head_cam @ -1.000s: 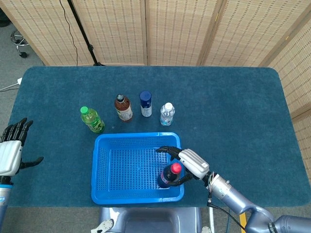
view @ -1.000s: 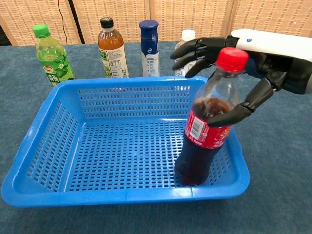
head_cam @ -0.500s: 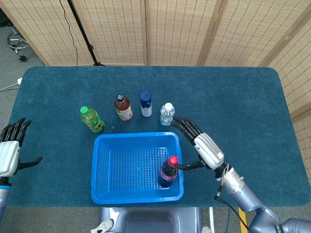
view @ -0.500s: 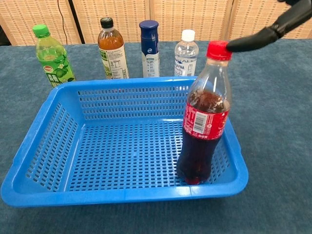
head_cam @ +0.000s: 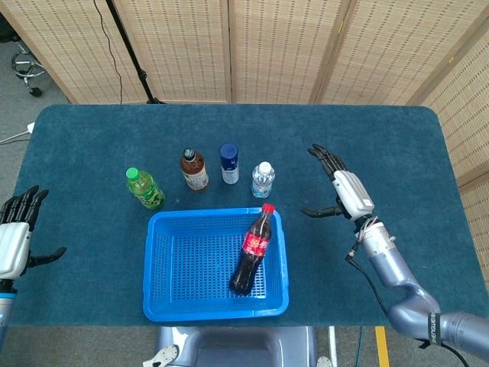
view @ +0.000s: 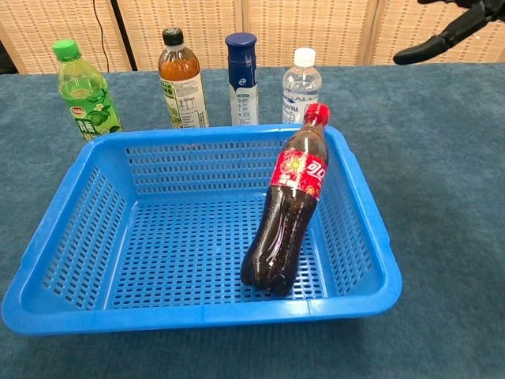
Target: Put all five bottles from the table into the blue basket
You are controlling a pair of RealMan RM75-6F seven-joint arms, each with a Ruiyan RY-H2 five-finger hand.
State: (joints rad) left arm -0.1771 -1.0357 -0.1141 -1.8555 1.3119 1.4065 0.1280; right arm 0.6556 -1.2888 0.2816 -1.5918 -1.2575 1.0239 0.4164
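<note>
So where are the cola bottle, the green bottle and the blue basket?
cola bottle (view: 298, 172), chest view, on its red label.
green bottle (head_cam: 147, 190), head view, on its body.
blue basket (view: 75, 197), chest view, on its left wall.

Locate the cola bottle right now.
The cola bottle lies tilted inside the blue basket, right half in head view, its red cap leaning at the far rim near the water bottle.

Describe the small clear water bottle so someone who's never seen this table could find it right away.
Start at the blue plastic basket in the middle of the dark blue table. Just behind its far edge stand four bottles in a row; the small clear water bottle is the one at the right end, beside the dark blue bottle. It is the only see-through one, with a white cap and colourless contents.
</note>
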